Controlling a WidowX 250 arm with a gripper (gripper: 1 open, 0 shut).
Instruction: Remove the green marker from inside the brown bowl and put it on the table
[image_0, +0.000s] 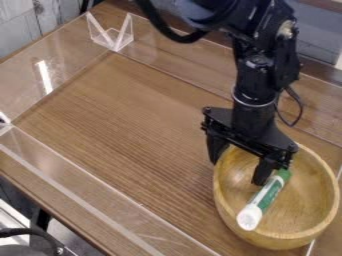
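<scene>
The brown bowl (310, 205) sits on the table (120, 110) at the lower right. Inside it lies the green marker (266, 196), tilted, with its white cap end toward the bowl's near rim. My gripper (243, 162) hangs open over the bowl's far-left rim. One finger stands outside the rim on the left. The other reaches into the bowl just above the marker's green end. Nothing is between the fingers, and I cannot tell whether a fingertip touches the marker.
Clear acrylic walls (80, 190) edge the table along the left and front. A clear acrylic corner piece (111, 32) stands at the back. The black arm (257, 60) rises from the gripper toward the top of the view.
</scene>
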